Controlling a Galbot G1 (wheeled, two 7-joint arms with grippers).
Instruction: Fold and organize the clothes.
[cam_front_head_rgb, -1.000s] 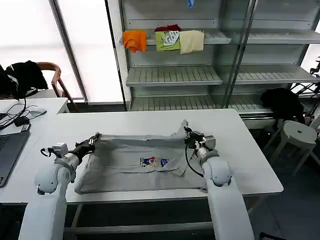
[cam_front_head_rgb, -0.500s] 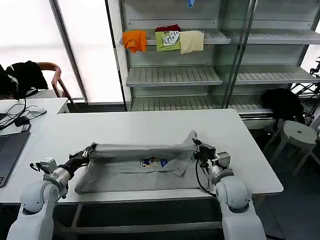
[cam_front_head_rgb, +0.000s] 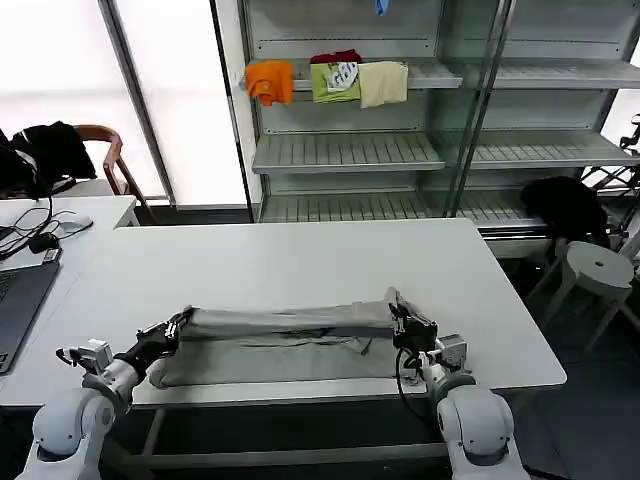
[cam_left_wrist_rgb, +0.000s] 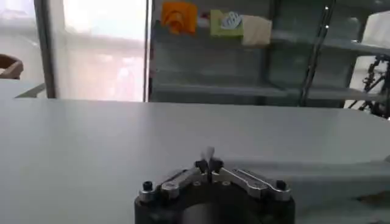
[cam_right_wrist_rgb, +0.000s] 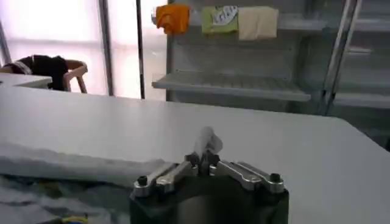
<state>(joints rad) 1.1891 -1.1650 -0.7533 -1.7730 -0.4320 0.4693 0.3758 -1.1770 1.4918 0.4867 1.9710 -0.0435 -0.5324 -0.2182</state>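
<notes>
Your left claw (cam_front_head_rgb: 178, 324) and right claw (cam_front_head_rgb: 398, 309) each pinch the T-shirt (cam_front_head_rgb: 280, 345) (long axis left-right), folded edge toward the worktop's (cam_front_head_rgb: 300, 260) near side.

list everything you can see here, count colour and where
light grey T-shirt: one, half folded along the white table's near edge
white table: one, centre
metal shelving unit: one, grey, behind the table
folded garments: four, orange, dark red, green, cream, on an upper shelf
wooden chair: one, brown, far left
white round stool: one, right
left claw: shut on the shirt's left end
right claw: shut on its right end
</notes>
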